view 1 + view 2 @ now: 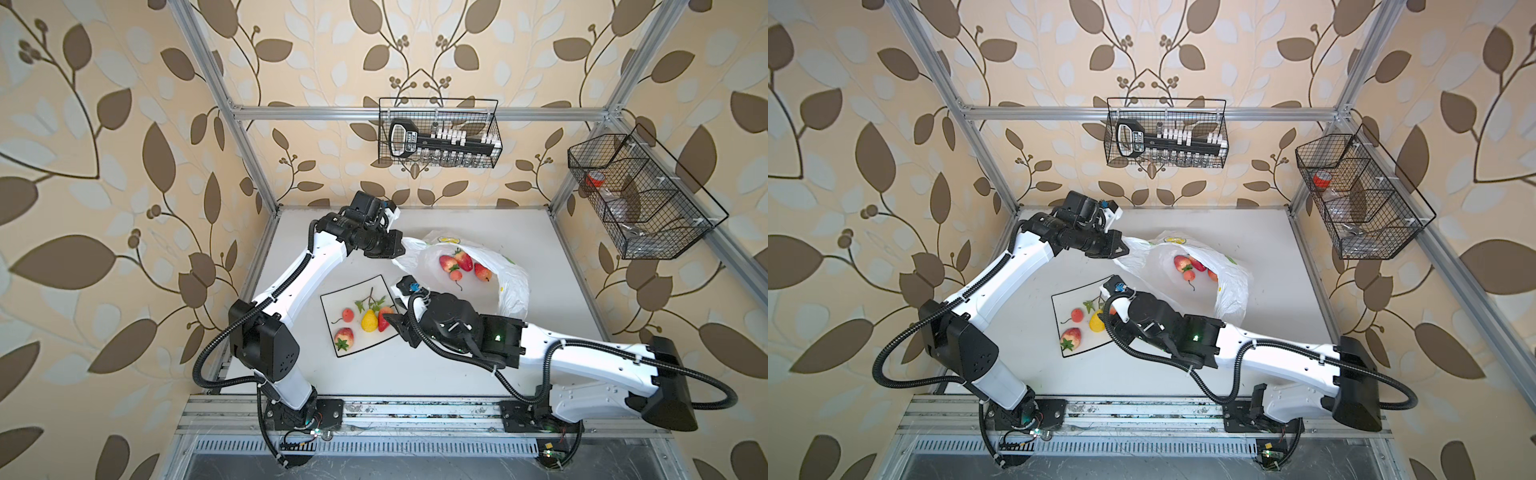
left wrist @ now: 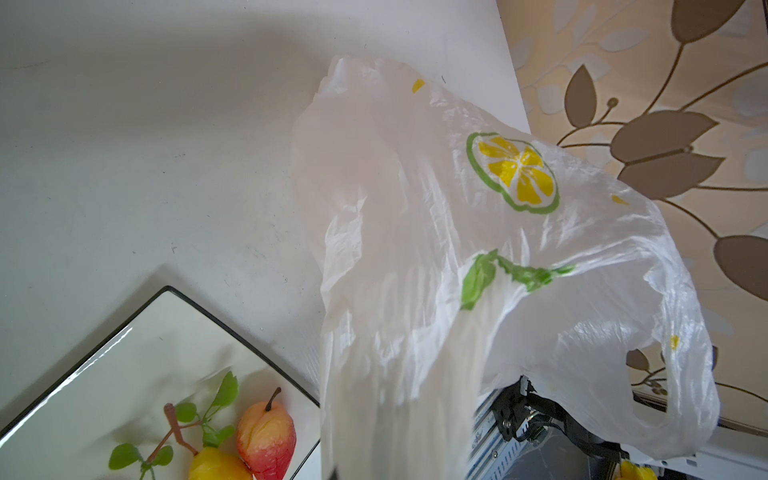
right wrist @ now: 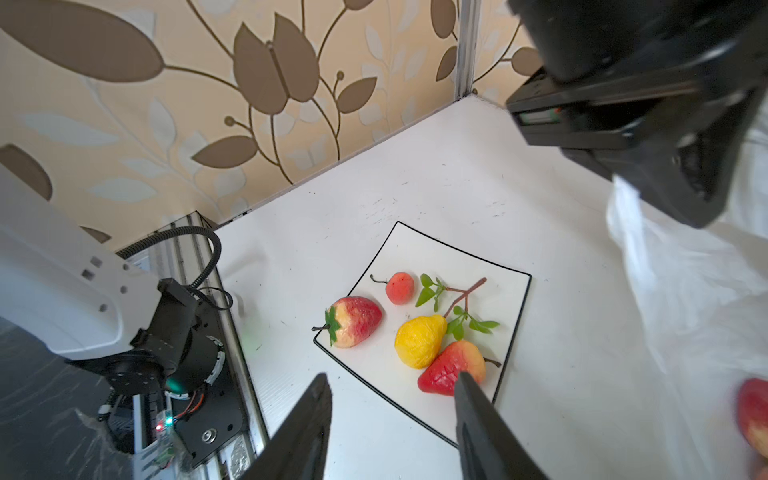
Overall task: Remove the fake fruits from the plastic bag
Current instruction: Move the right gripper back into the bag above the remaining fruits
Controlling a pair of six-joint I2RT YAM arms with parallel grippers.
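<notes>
The plastic bag point(image 1: 513, 286) point(image 2: 415, 208) lies at the back right with its mouth open, and my left gripper point(image 1: 397, 251) is shut on its left edge, holding that edge up. Inside lie several fake fruits: red strawberries point(image 1: 463, 259) and a small round one point(image 1: 456, 275). On the square plate point(image 1: 332, 301) point(image 3: 415, 249) rest a strawberry point(image 3: 355, 320), a round orange-pink fruit point(image 3: 400, 287), a yellow pear point(image 3: 419, 340) with a leafy stem, and a red fruit point(image 3: 446, 368). My right gripper point(image 3: 390, 378) hovers open over the plate's edge, holding nothing, with one fingertip beside the red fruit.
Two black wire baskets hang on the walls: one at the back point(image 1: 438, 133) holding a tool set, one on the right point(image 1: 640, 195). Aluminium frame posts stand at the table's corners. The arm bases sit on a rail point(image 1: 415, 409) along the front edge.
</notes>
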